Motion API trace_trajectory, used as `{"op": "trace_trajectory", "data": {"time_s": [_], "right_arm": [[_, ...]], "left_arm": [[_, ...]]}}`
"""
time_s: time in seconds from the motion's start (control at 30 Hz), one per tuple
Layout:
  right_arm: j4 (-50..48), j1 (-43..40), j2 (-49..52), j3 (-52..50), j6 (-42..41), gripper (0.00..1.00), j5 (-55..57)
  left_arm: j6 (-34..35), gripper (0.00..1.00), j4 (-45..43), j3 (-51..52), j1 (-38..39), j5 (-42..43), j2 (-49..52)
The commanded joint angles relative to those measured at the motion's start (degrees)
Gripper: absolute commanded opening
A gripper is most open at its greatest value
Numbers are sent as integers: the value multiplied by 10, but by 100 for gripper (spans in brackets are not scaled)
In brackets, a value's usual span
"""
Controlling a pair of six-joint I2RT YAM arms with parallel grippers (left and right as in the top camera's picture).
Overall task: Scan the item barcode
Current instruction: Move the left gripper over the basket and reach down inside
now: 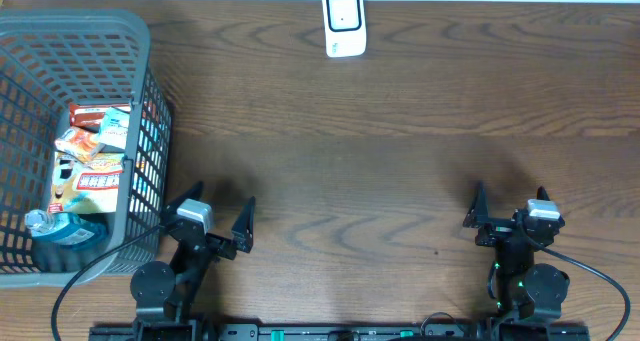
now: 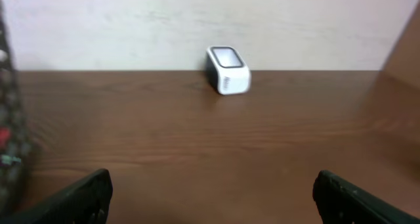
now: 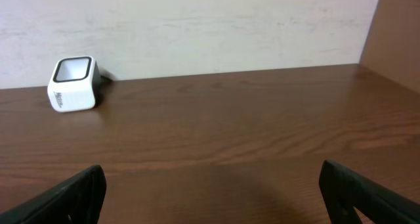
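Observation:
A white barcode scanner (image 1: 344,23) with a dark window stands at the table's far edge, also seen in the left wrist view (image 2: 228,70) and the right wrist view (image 3: 73,85). Snack packets (image 1: 95,151) and a water bottle (image 1: 62,227) lie in a grey basket (image 1: 140,41) at the left. My left gripper (image 1: 216,213) is moving, open, near the front edge, just right of the basket, holding nothing. At the front right my right gripper (image 1: 510,203) is open and empty too. Only bare wood lies between each pair of fingers (image 2: 79,198) (image 3: 72,196).
The basket's wall (image 2: 10,138) shows at the left edge of the left wrist view. A pale wall runs behind the table. Dark cables trail from both arm bases at the front edge.

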State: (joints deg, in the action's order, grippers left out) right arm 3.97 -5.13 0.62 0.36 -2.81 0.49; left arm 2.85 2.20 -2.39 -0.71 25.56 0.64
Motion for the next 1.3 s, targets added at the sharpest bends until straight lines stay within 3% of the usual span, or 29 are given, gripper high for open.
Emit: {"op": "trace_trajectory", "data": {"time_s": [0.0,0.47,0.8,1.07,1.27], "right_arm": [[2,3,-1,0,-8,99,7],[2,3,-1,0,-8,99,7],[2,3,-1,0,-8,99,7],[2,3,-1,0,-8,99,7],[2,3,-1,0,-8,99,7]], "left_arm": [[41,98,3,-36,-2,52,9],[60,98,1,-195,-1,170,78],[96,98,20,-385,-1,180,228],[95,98,43,-601,-2,177,390],[89,98,39,-618,-2,204,425]]}}
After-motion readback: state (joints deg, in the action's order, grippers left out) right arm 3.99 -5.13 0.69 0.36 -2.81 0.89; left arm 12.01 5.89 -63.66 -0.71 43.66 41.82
